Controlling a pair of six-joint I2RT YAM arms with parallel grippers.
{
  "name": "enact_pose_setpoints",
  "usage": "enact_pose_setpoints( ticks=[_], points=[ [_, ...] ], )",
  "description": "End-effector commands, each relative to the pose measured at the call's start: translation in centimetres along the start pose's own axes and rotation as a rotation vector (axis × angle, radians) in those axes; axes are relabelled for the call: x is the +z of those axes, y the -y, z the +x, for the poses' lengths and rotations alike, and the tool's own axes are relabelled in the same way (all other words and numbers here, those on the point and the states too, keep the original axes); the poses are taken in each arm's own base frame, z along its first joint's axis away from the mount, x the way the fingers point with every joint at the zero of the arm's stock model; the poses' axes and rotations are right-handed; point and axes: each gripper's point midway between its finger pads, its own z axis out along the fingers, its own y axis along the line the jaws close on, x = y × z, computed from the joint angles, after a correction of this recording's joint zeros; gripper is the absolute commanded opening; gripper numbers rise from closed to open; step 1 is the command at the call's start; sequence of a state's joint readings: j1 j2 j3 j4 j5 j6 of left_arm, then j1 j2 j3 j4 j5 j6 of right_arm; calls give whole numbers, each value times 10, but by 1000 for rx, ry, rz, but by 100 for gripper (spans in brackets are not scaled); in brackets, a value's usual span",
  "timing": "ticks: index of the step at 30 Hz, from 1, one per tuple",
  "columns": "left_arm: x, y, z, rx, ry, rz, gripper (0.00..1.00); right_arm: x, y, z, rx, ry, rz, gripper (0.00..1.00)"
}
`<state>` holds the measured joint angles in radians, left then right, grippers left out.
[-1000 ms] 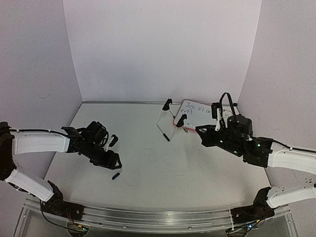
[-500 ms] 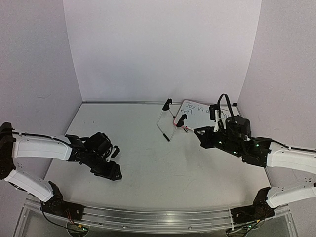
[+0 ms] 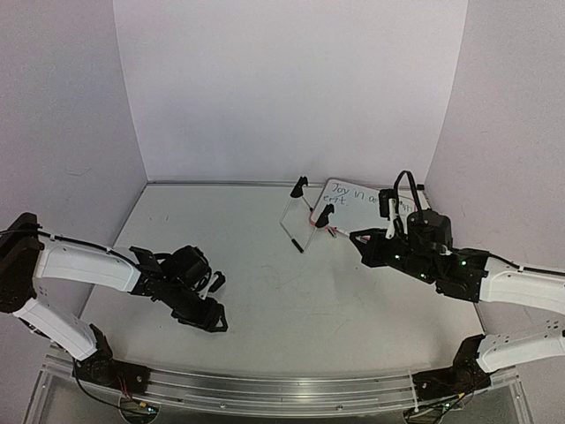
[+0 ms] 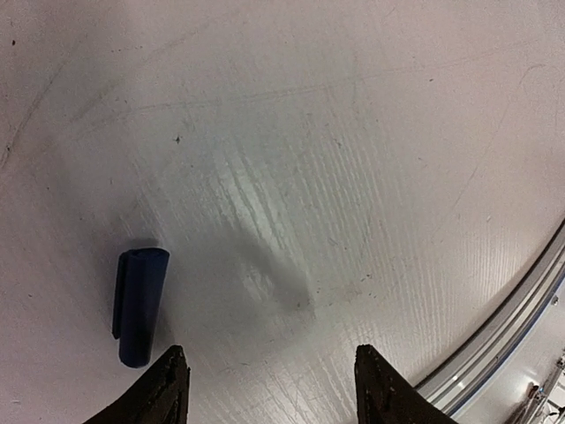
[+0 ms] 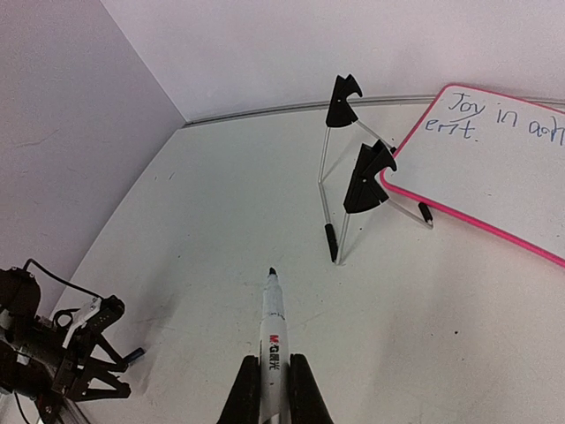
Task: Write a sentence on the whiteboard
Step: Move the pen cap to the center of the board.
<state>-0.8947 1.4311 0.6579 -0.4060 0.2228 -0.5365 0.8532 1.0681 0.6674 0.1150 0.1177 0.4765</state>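
The whiteboard lies beyond the right tool (marker clamped, not touching).

sentence cut at edge, whiteboard partly hidden

over the last second the left arm swung toward the near edge of the bench and a little to the right, its elbow end rising at the far left. the left pincer travelled with it and came down over the spot where a small dark cap had lain in the open, so the overhead view lost sight of it. the left wrist view showed the blue cap just beside one fingertip, jaws wide apart. the right pincer, clamped on its marker, shifted only slightly.
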Motion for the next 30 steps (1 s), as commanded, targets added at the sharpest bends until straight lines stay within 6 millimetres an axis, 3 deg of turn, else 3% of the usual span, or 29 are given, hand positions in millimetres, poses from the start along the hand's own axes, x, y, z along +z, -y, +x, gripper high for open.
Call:
enact_pose_setpoints(
  ticks=[1, 6, 11, 19, 30],
  points=[
    [-3, 22, -16, 28, 41, 37, 63, -5, -1, -10, 24, 39, -5, 0],
    [-26, 16, -27, 43, 109, -50, 65, -5, 0, -8, 27, 36, -4, 0],
    [-41, 3, -34, 65, 139, -139, 73, -4, 1, -8, 30, 36, 0, 0],
    [-20, -24, -33, 27, 91, -225, 77, -4, -1, -8, 35, 34, -8, 0],
    [3, -11, -21, -14, 12, -126, 78, -11, 5, -6, 60, 49, 3, 0]
  ],
)
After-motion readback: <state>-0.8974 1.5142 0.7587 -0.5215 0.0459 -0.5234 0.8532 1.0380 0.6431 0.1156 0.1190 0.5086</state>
